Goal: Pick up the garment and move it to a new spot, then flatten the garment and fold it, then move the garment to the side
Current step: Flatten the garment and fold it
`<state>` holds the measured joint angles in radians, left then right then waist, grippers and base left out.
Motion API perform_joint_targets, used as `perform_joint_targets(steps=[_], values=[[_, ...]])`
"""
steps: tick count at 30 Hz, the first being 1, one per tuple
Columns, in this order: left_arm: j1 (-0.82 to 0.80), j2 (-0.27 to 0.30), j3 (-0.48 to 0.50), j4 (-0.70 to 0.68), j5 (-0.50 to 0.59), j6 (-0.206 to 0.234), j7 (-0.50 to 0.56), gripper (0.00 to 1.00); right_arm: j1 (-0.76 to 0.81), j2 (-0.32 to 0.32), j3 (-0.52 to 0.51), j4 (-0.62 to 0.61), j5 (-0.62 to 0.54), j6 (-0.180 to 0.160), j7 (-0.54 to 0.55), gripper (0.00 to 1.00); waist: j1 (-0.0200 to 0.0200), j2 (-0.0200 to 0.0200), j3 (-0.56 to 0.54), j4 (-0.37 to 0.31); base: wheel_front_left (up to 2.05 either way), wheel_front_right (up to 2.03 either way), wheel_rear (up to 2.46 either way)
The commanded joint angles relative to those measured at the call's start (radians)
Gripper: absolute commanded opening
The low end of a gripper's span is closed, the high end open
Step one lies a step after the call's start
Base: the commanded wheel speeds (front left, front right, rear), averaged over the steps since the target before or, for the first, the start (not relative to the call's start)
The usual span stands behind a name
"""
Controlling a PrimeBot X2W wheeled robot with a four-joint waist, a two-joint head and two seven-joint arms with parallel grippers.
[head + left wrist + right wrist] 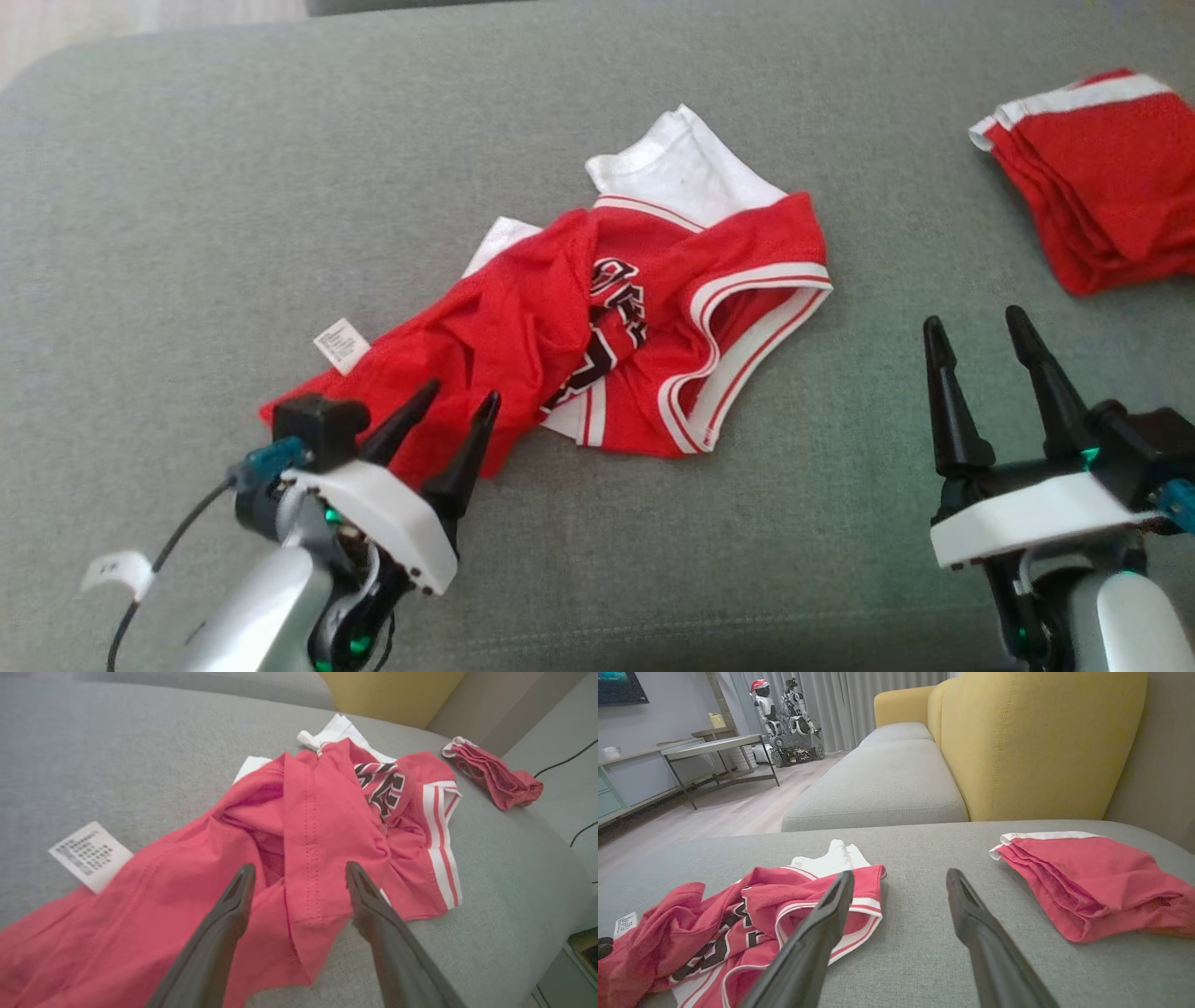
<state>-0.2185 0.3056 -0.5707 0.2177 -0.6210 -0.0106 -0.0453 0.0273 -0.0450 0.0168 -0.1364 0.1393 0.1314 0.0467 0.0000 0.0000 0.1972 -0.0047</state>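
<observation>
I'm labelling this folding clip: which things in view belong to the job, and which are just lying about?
Job: crumpled red jersey; left tool, open at its near edge; right tool, open, off the jersey; grey cushion beneath.
Lying about: folded red garment; yellow sofa back; side table; robot figures by the curtain.

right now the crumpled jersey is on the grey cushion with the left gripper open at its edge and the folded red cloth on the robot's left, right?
No: the folded red cloth lies on the robot's right, as the head view shows. The jersey, cushion and open left gripper are as said.
</observation>
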Motion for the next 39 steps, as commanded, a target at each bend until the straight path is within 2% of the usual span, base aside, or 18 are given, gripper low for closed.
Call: perform_joint_targets(steps=[1, 13, 19, 20, 21, 22, 23, 28, 39], values=[[-0.07, 0.008, 0.032, -0.003, -0.011, -0.021, 0.004, 1.0, -0.047, -0.005, 0.02, -0.033, 0.004, -0.001, -0.012, 1.0, 0.0, 0.0, 0.018, -0.016, 0.0, 0.0, 0.0], [-0.138, -0.007, 0.012, 0.09, -0.078, -0.091, 0.031, 1.0, -0.061, -0.005, 0.018, -0.019, 0.008, -0.001, -0.027, 1.0, 0.0, 0.0, 0.044, -0.039, 0.0, 0.0, 0.0], [-0.15, -0.002, -0.008, 0.102, -0.115, -0.107, 0.049, 1.0, -0.067, -0.005, 0.017, -0.012, 0.011, -0.001, -0.035, 1.0, 0.0, 0.0, 0.049, -0.041, 0.0, 0.0, 0.0], [-0.152, 0.001, -0.011, 0.099, -0.116, -0.109, 0.046, 0.88, -0.068, -0.005, 0.017, -0.012, 0.012, -0.001, -0.036, 1.0, 0.0, 0.0, 0.05, -0.041, 0.0, 0.0, 0.0], [-0.155, 0.005, -0.015, 0.097, -0.111, -0.11, 0.04, 0.47, -0.069, -0.005, 0.016, -0.011, 0.011, -0.001, -0.037, 1.0, 0.0, 0.0, 0.05, -0.041, 0.0, 0.0, 0.0], [-0.156, 0.007, -0.015, 0.095, -0.11, -0.11, 0.032, 0.26, -0.069, -0.005, 0.015, -0.009, 0.011, -0.001, -0.037, 1.0, 0.0, 0.0, 0.05, -0.041, 0.0, 0.0, 0.0], [-0.159, 0.01, -0.012, 0.092, -0.105, -0.11, 0.02, 0.0, -0.069, -0.005, 0.015, -0.008, 0.011, -0.001, -0.037, 1.0, 0.0, 0.0, 0.05, -0.04, 0.0, 0.0, 0.0], [-0.151, 0.027, 0.003, 0.072, -0.082, -0.086, -0.029, 0.0, -0.066, -0.005, 0.011, -0.003, 0.012, -0.001, -0.037, 1.0, 0.0, 0.0, 0.047, -0.036, 0.0, 0.0, 0.0], [-0.083, 0.075, 0.048, -0.085, -0.06, 0.015, -0.066, 0.0, -0.142, -0.005, -0.016, 0.023, -0.013, -0.001, -0.032, 1.0, 0.0, 0.0, 0.054, 0.003, 0.0, 0.0, 0.0]])
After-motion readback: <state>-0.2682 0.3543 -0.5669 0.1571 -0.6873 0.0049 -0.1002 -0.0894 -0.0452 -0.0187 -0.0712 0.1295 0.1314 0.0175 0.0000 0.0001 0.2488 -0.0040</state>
